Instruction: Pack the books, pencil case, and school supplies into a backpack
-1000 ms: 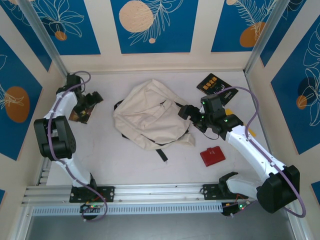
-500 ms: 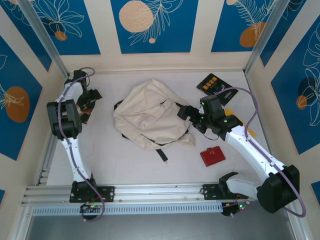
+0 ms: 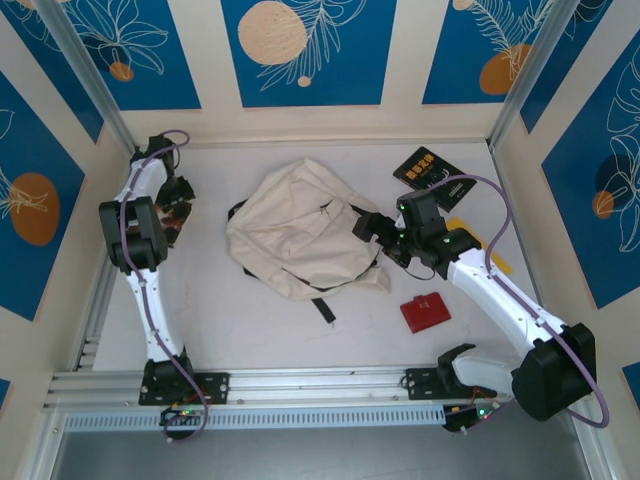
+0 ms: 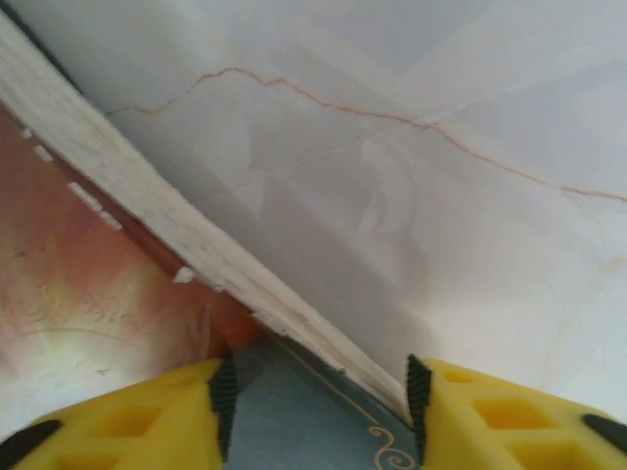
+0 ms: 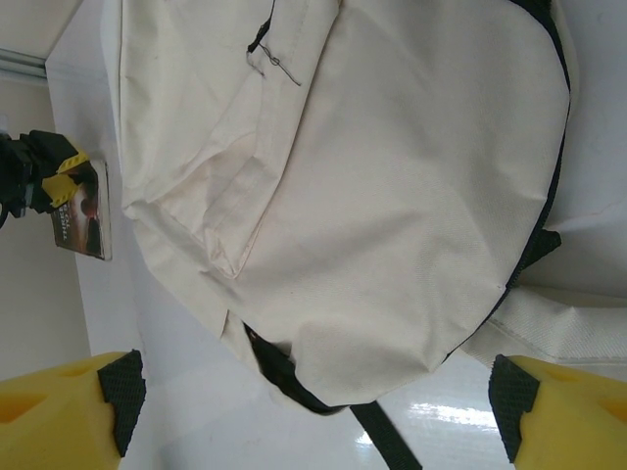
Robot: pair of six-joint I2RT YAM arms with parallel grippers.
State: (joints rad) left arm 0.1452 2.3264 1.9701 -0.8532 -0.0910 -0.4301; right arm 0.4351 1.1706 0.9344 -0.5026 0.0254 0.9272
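The left gripper [image 3: 172, 202] had pulled in over the dark brown book [image 3: 165, 227] at the table's [image 3: 250, 320] far left edge. Its fingers narrowed astride the book's edge, but I couldn't tell if they gripped. The right gripper [image 3: 373, 238] stayed wide beside the backpack [image 3: 300, 235] mid-table.

A white table [image 3: 260, 330] sits boxed in on three sides by cream walls. The back wall [image 3: 405, 60], the left wall [image 3: 30, 210] and the right wall [image 3: 600, 200] each carry deep-blue panels [image 3: 300, 70] printed with white-outlined leaves and orange or peach discs [image 3: 272, 32]. Two bare metal posts [image 3: 85, 75] rise at a slant from the far corners. Along the table's near edge runs an aluminium rail [image 3: 320, 383], with a slotted white strip [image 3: 320, 417] and a grey ledge [image 3: 320, 455] below it. Even, soft light falls across the tabletop, leaving only faint shadows.
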